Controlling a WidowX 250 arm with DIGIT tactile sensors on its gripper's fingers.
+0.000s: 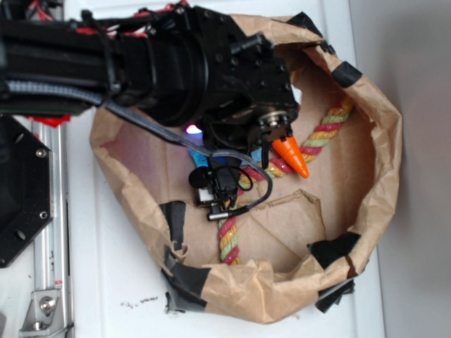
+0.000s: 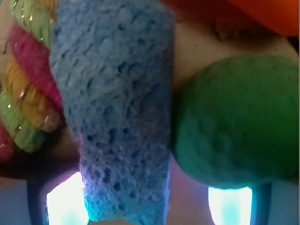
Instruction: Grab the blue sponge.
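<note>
the blue sponge [image 2: 117, 112] fills the wrist view, its long axis running straight away between the spread, released fingers [image 2: 65, 201] of the pincer [image 2: 149, 206], green ball [image 2: 236, 122] touching beside.

Blue sponge [image 2: 117, 112] hemmed in: rope [image 2: 28, 89] touching one side, green ball [image 2: 234, 122] touching other.

Arm [image 1: 176, 63] hides sponge; carrot [image 2: 267, 14] cut off
</note>
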